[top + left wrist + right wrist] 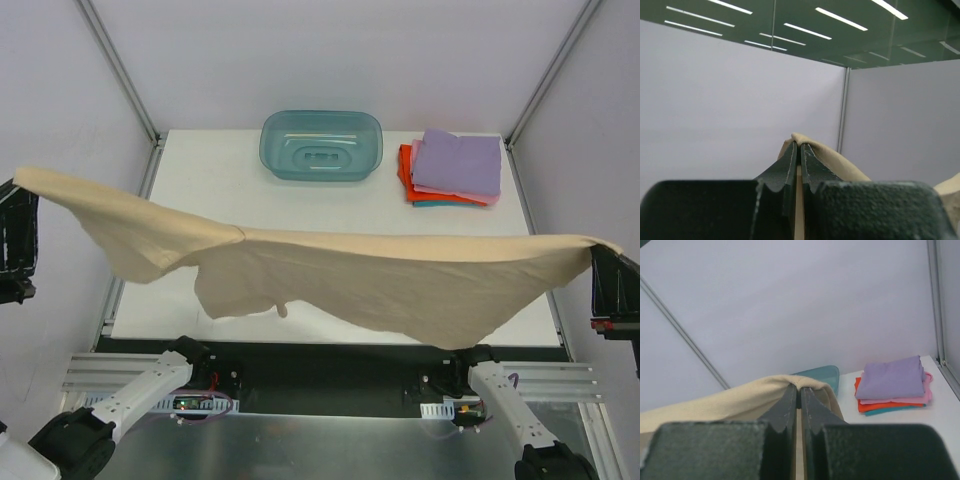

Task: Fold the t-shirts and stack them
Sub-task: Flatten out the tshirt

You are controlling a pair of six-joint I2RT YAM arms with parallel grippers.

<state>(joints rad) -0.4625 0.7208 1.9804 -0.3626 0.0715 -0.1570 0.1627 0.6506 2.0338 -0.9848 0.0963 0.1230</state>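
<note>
My left fingers (796, 156) and right fingers (796, 392) each pinch the tan t-shirt (350, 275), its long axis stretched 9-to-3 o'clock above the bench (220, 170); folded stack (455, 170) at 1 o'clock.

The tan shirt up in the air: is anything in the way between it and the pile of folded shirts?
Nothing visible. The tan shirt hangs stretched above the table, jaws shut on both ends. The folded pile lies in the far right corner; the teal tub sits left of it, apart.
</note>
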